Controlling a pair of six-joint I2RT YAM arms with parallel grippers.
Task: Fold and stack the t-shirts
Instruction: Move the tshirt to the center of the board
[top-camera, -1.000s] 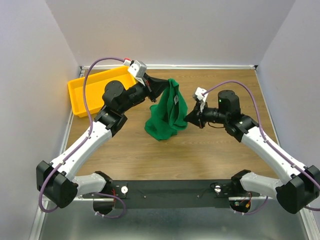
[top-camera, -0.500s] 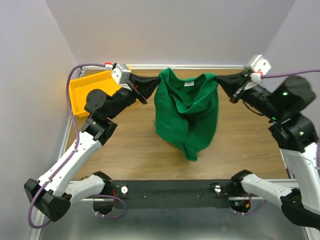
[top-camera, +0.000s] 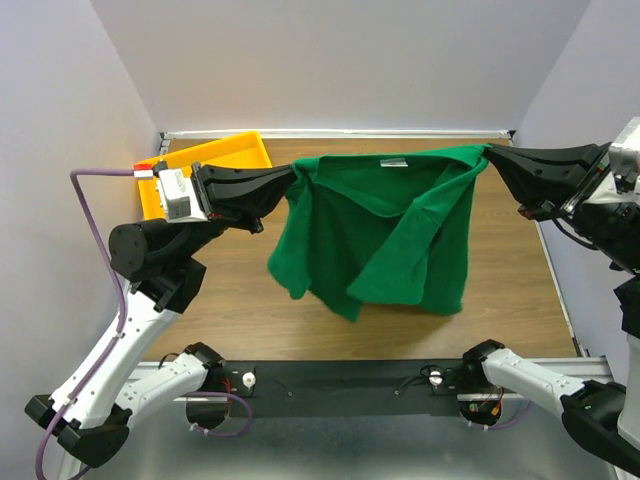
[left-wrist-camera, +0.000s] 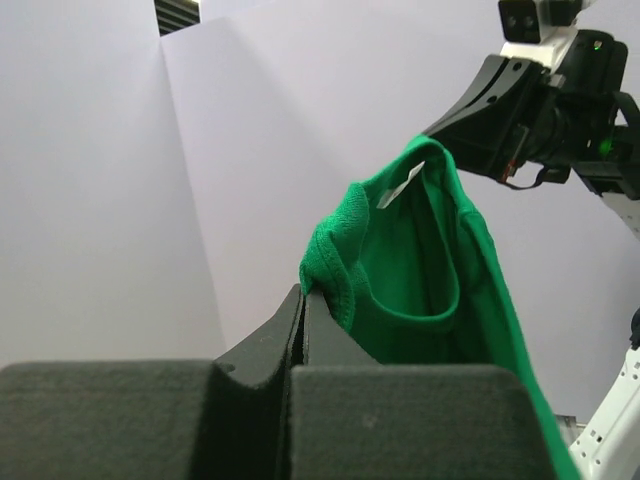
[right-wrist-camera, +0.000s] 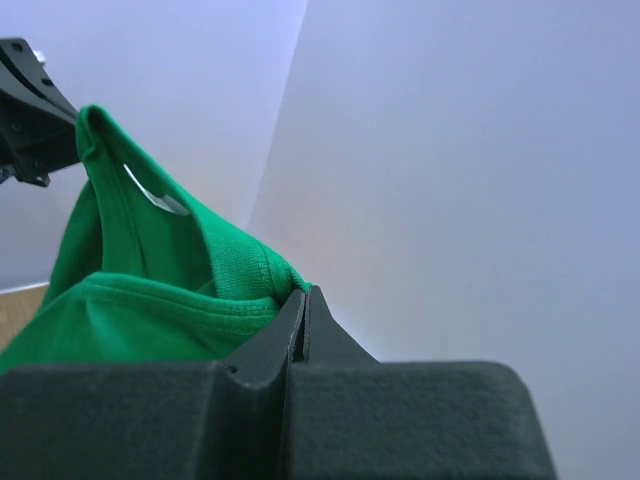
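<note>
The green t-shirt (top-camera: 385, 230) hangs stretched in the air between both grippers, high above the wooden table. Its white neck tag (top-camera: 394, 162) shows at the top edge. My left gripper (top-camera: 291, 180) is shut on the shirt's left shoulder; in the left wrist view the cloth (left-wrist-camera: 420, 270) is pinched at my gripper's tip (left-wrist-camera: 303, 295). My right gripper (top-camera: 489, 153) is shut on the right shoulder; in the right wrist view the cloth (right-wrist-camera: 140, 300) is pinched at that gripper's tip (right-wrist-camera: 303, 293). The lower part of the shirt hangs loose and bunched.
A yellow plastic tray (top-camera: 240, 148) sits at the table's back left, partly behind my left arm. Lilac walls close in the left, back and right sides. The wooden table (top-camera: 510, 280) lies below the shirt.
Both grippers have risen and moved apart, pulling the shirt from a hanging bunch into a wide spread sheet. The left arm swung left, the right arm swung to the far right.
</note>
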